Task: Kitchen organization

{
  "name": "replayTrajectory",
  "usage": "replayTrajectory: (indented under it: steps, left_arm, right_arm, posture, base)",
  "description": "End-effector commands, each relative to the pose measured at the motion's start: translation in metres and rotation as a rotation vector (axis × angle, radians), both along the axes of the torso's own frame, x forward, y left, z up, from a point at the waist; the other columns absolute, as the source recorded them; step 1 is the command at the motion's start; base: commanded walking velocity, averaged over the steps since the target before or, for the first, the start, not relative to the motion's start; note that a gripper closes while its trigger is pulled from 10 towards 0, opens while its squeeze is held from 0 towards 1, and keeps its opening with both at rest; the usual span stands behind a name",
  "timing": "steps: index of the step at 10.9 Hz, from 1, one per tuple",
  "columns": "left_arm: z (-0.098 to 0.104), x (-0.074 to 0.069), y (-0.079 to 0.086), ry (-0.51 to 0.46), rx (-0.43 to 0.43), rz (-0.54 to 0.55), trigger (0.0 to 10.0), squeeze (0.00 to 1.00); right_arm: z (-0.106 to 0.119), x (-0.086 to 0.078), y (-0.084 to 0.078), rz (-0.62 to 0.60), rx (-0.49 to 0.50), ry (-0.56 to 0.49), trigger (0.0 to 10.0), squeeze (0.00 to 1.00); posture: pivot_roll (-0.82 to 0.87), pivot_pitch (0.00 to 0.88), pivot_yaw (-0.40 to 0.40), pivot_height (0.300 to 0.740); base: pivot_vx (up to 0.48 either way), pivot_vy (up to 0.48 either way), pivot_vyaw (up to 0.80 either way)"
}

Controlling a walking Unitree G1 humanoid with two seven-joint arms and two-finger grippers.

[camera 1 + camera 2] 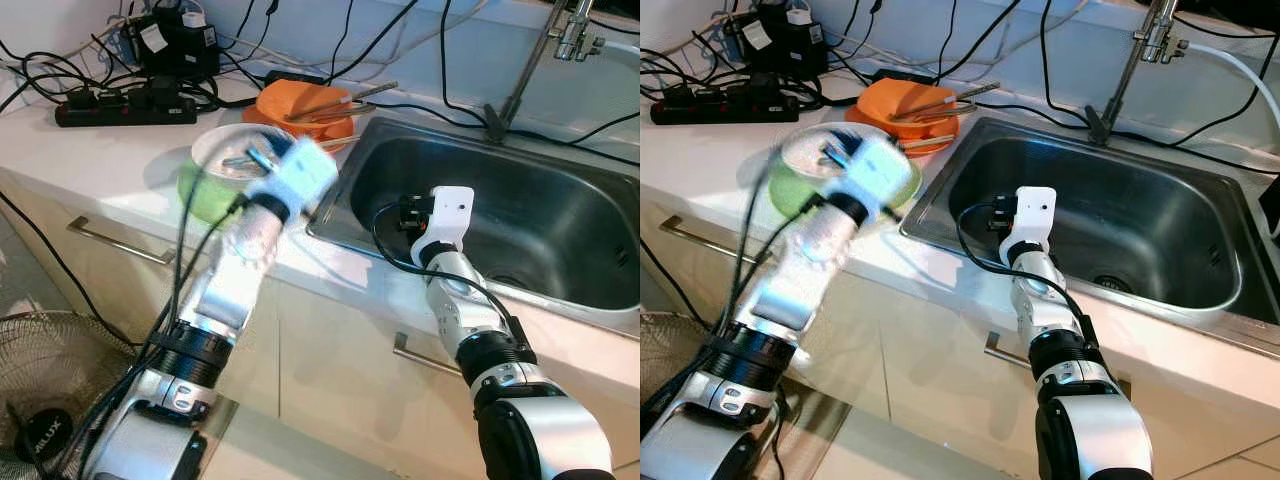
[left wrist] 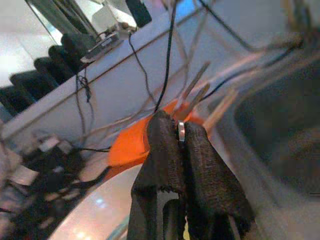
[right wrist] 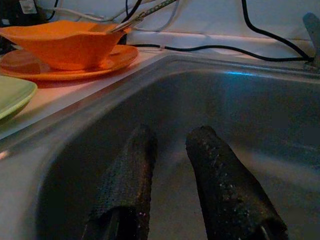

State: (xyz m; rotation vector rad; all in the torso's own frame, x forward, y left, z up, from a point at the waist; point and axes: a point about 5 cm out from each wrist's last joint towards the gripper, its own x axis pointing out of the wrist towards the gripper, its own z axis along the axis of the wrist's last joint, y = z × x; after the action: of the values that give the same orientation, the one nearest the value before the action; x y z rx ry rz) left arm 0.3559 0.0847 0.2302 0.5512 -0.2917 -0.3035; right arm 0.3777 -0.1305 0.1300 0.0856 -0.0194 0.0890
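My left gripper is over the counter left of the sink, blurred by motion, above a pale bowl that sits on a green plate. Its fingers are shut on a thin silver metal utensil, of which just the end shows. Behind it an orange bowl on an orange plate holds long metal utensils. My right gripper is open and empty, at about rim height over the steel sink near its left wall; its white wrist mount hides the fingers in the eye views.
A black power strip, an adapter and many cables crowd the back of the counter. The faucet stands behind the sink. Cabinet handles run below the counter edge, and a fan stands on the floor at lower left.
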Motion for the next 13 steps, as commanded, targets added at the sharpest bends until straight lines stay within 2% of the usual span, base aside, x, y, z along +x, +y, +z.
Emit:
replayTrajectory:
  steps: [1, 3, 6, 7, 11, 13]
  left_arm:
    - [0.014, -0.002, -0.005, -0.005, -0.056, -0.043, 10.0, 0.00]
    - [0.035, -0.006, -0.005, -0.020, -0.162, -0.083, 10.0, 0.00]
    - [0.057, -0.013, -0.006, -0.017, -0.221, -0.128, 10.0, 0.00]
    - [0.067, -0.016, -0.006, -0.013, -0.268, -0.143, 10.0, 0.00]
    - [0.076, -0.023, -0.007, 0.022, -0.319, -0.200, 10.0, 0.00]
    - [0.088, -0.029, -0.011, -0.042, -0.361, -0.260, 10.0, 0.00]
  right_arm:
    - [-0.010, -0.003, -0.003, -0.010, 0.011, 0.051, 10.0, 0.00]
    - [-0.010, -0.003, -0.002, -0.006, 0.010, 0.054, 10.0, 0.00]
    - [-0.010, -0.002, -0.002, -0.001, 0.011, 0.053, 10.0, 0.00]
    - [-0.009, -0.002, 0.000, 0.003, 0.014, 0.052, 10.0, 0.00]
    - [-0.007, -0.001, 0.003, 0.015, 0.018, 0.051, 10.0, 0.00]
    - [-0.005, 0.000, 0.003, 0.016, 0.018, 0.038, 10.0, 0.00]
  posture:
    - [0.22, 0.016, -0.081, 0.740]
    - [0.22, 0.015, -0.084, 0.740]
    - [0.23, 0.011, -0.087, 0.740]
    - [0.23, 0.010, -0.087, 0.740]
    - [0.24, 0.010, -0.088, 0.740]
    - [0.23, 0.001, -0.087, 0.740]
  base:
    - [0.000, 0.000, 0.00]
    - [0.000, 0.000, 0.00]
    - [0.000, 0.000, 0.00]
    - [0.000, 0.000, 0.00]
    - [0.000, 0.000, 0.00]
    - [0.000, 0.000, 0.00]
